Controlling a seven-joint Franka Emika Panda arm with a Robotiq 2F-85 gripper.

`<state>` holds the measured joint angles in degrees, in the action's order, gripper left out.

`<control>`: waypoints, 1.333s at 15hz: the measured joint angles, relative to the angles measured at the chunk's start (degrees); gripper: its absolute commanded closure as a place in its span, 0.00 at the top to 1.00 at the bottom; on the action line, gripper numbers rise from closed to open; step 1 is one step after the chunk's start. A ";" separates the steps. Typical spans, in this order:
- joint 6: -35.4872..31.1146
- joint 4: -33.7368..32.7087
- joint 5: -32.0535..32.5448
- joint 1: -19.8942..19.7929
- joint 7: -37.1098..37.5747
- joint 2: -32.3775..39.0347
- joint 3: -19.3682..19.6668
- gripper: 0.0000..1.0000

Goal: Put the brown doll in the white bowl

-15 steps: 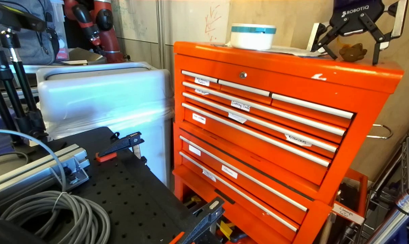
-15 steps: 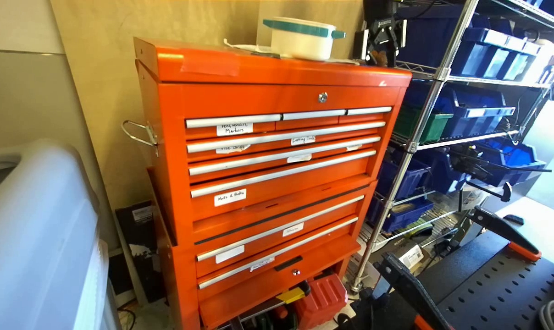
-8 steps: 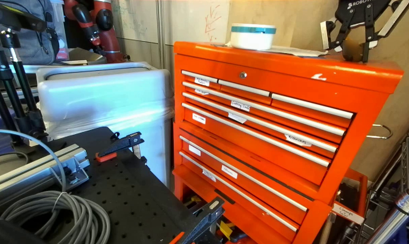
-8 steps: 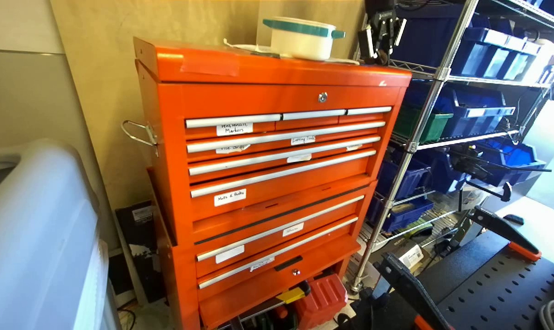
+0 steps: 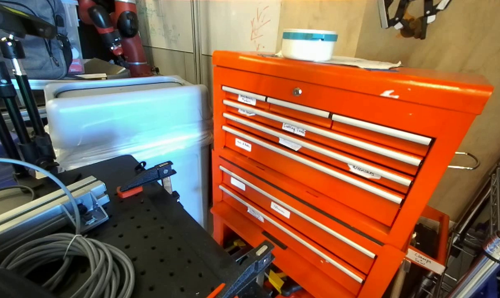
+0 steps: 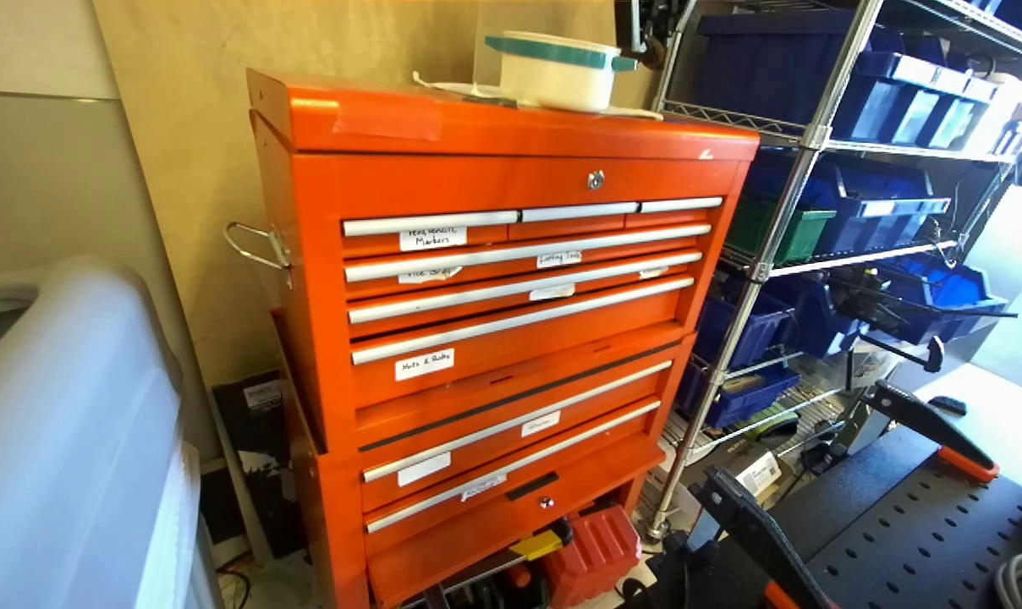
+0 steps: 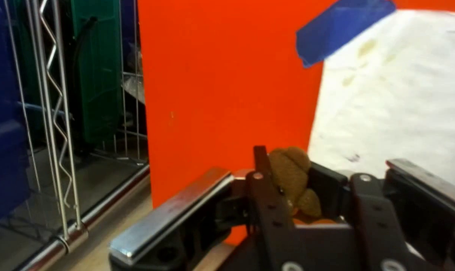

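- The gripper (image 5: 411,30) is held in the air above the right part of the tabletop (image 7: 220,94), as faced from the drawers; only its lower part is shown in both exterior views.
- The fingers (image 7: 262,160) are pointed downward in an exterior view; in the wrist view they are seen reaching up from the bottom.
- The grip is kept narrow: the brown doll (image 7: 289,171) is pinched between the fingertips and is held clear of the tabletop, to the right of the white bowl (image 5: 308,50).
- The white bowl is set upright about midway along the tabletop, back from the front edge; its side is ringed by a blue-green band.
- A paper sheet (image 7: 393,94) is spread by the bowl, with one corner fastened by blue tape (image 7: 340,28).
- Beyond the right edge of the tabletop, blue bins (image 6: 887,97) are held on a wire shelf (image 6: 814,137).
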<state>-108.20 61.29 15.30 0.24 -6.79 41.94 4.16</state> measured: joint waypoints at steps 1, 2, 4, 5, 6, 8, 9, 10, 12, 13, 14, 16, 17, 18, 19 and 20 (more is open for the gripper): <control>0.17 -1.18 -0.45 0.45 -0.02 0.01 -0.80 0.04; 0.36 -2.32 -1.10 0.93 -0.05 0.00 -1.62 0.04; 0.77 -4.27 -2.58 1.81 -0.41 -0.02 -3.02 0.04; 0.89 -5.06 -3.31 2.10 -0.78 -0.04 -3.77 0.04; 1.04 -5.80 -3.96 2.32 -1.28 -0.06 -4.56 0.04; 1.67 -7.00 -5.11 2.52 -2.67 -0.18 -5.79 0.04; 2.24 -7.54 -5.60 2.54 -3.46 -0.31 -6.32 0.04; 2.98 -7.94 -5.96 2.54 -4.37 -0.57 -6.77 0.04; 3.92 -8.03 -6.99 2.47 -6.66 -1.56 -7.65 0.04; 4.08 -8.01 -7.59 2.46 -7.71 -2.06 -8.08 0.04; 4.34 -7.92 -8.16 2.46 -8.71 -2.62 -8.52 0.04; 5.40 -7.53 -8.95 2.47 -10.38 -3.68 -9.47 0.04; 6.03 -7.24 -9.23 2.47 -11.08 -4.16 -9.87 0.04; 6.74 -6.90 -9.51 2.47 -11.70 -4.53 -10.20 0.04; 7.73 -6.62 -9.91 2.46 -12.23 -4.75 -10.46 0.04; 8.56 -6.31 -10.28 2.46 -12.72 -4.87 -10.67 0.04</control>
<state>-99.64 54.98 5.02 2.70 -19.51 37.07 -6.51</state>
